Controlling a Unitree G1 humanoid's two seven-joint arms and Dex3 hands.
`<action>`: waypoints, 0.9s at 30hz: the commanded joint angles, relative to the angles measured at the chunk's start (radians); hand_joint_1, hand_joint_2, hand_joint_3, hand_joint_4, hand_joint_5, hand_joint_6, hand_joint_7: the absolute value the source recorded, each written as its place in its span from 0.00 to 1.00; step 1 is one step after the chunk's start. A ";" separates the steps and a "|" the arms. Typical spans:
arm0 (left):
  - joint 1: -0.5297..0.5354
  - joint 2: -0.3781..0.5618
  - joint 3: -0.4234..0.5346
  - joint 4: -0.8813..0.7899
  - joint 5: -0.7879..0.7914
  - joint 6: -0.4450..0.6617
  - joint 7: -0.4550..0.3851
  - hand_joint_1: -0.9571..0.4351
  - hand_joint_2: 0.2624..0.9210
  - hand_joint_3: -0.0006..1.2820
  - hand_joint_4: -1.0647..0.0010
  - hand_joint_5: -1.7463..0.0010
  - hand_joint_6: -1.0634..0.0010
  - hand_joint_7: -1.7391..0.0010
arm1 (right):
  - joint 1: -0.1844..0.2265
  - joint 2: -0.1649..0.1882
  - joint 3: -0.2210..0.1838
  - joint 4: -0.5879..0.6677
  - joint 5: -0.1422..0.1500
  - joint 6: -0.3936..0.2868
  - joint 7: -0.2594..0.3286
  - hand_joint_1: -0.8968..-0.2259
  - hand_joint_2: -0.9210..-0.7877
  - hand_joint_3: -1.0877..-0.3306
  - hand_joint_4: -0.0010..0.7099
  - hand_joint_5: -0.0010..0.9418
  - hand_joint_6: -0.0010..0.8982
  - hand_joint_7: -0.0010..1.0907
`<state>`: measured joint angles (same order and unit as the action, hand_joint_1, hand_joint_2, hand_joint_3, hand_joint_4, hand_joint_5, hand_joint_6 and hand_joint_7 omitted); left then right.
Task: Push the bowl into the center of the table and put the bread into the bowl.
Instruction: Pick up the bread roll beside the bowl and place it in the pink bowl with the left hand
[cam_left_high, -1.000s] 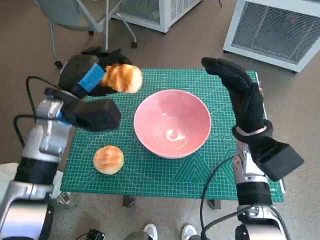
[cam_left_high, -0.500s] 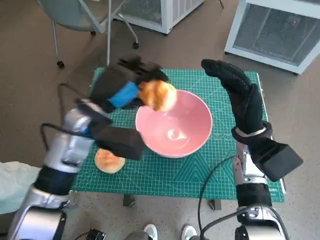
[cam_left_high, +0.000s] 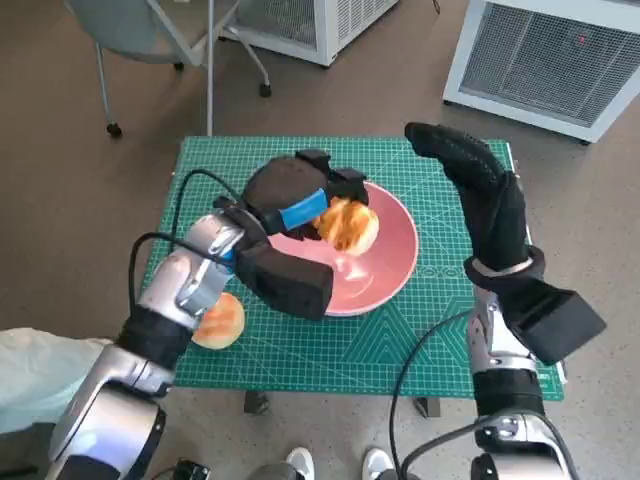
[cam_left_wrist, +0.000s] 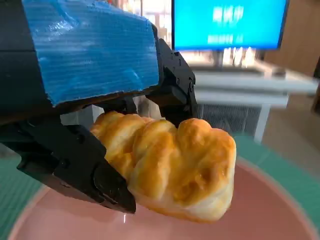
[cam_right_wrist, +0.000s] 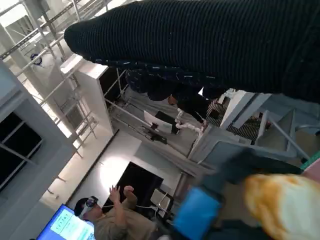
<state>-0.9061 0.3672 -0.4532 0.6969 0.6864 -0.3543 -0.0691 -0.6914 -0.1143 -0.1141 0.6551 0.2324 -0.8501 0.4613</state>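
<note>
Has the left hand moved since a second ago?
Yes. The left hand has carried its bread from near the mat's far left corner rightward, over the pink bowl.

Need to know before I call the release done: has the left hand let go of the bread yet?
No. In the left wrist view the left hand grips the bread above the pink bowl.

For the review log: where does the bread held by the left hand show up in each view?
Head view: held bread over the pink bowl, mid-table.
Left wrist view: bread fills the centre, above the bowl.
Right wrist view: bread blurred at one corner.
Shared landmark: the left hand with its blue tape.
</note>
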 joint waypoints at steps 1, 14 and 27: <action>-0.047 -0.030 -0.021 0.102 0.014 -0.030 0.032 0.69 1.00 0.04 0.32 0.34 0.41 0.34 | 0.025 -0.002 -0.002 0.004 0.005 0.007 0.003 0.30 0.00 0.41 0.24 0.00 0.00 0.49; -0.035 -0.010 -0.032 0.073 0.044 0.060 -0.026 0.58 0.83 0.02 0.80 0.97 0.71 0.95 | 0.030 0.008 0.001 -0.007 0.003 0.008 -0.003 0.30 0.00 0.41 0.24 0.00 0.00 0.49; 0.052 0.068 0.044 -0.138 -0.029 0.088 -0.105 0.41 0.81 0.00 0.96 1.00 0.82 1.00 | 0.031 0.014 0.004 -0.004 -0.009 0.004 -0.013 0.30 0.00 0.41 0.24 0.00 0.00 0.49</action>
<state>-0.9112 0.3889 -0.4517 0.6535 0.7001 -0.2515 -0.1494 -0.6858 -0.1078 -0.1120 0.6412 0.2312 -0.8517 0.4598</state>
